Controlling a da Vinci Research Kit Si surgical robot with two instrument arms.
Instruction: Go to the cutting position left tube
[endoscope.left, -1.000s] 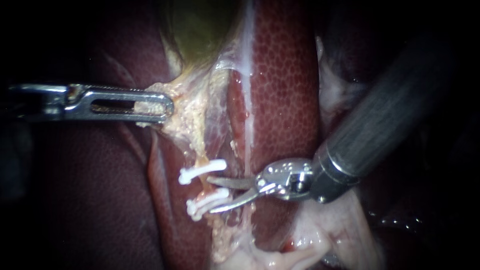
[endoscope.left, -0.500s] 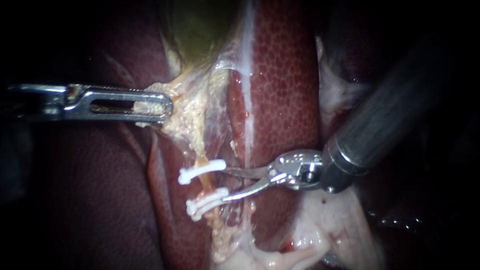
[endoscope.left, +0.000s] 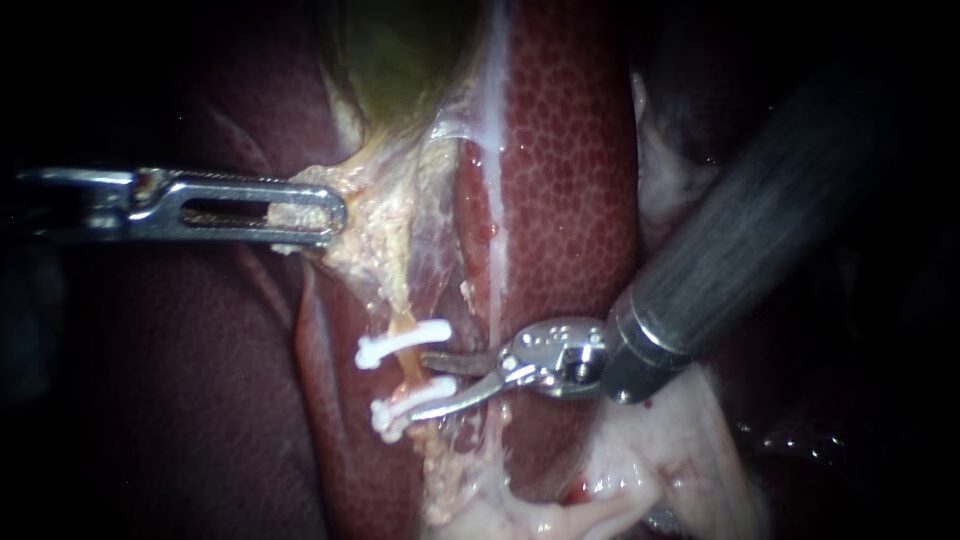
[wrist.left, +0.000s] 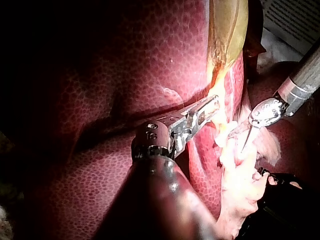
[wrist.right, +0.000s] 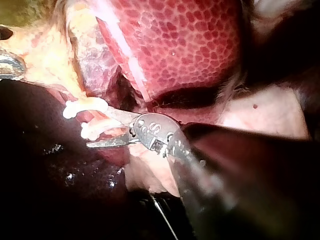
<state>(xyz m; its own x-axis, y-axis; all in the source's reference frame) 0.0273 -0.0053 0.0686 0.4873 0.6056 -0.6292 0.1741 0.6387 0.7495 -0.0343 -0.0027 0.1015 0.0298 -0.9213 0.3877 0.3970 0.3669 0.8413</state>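
Endoscope view: the tube (endoscope.left: 408, 370) is seen low of centre, beside the liver (endoscope.left: 570, 150). Its long axis runs near vertical, slightly tilted, with the upper end pointed toward the gallbladder (endoscope.left: 400, 50). Two white clips are set across it, upper clip (endoscope.left: 403, 343) and lower clip (endoscope.left: 408, 405), with a short bare stretch between them. The right instrument (endoscope.left: 420, 385) is seen entering from the upper right. Its blade-like jaws are held narrowly apart and aimed crosswise at that bare stretch, the lower jaw lying over the lower clip. Contact with the tube cannot be told. The left instrument (endoscope.left: 325, 212) is held level, jaws clamped on pale tissue (endoscope.left: 370, 230) under the gallbladder.
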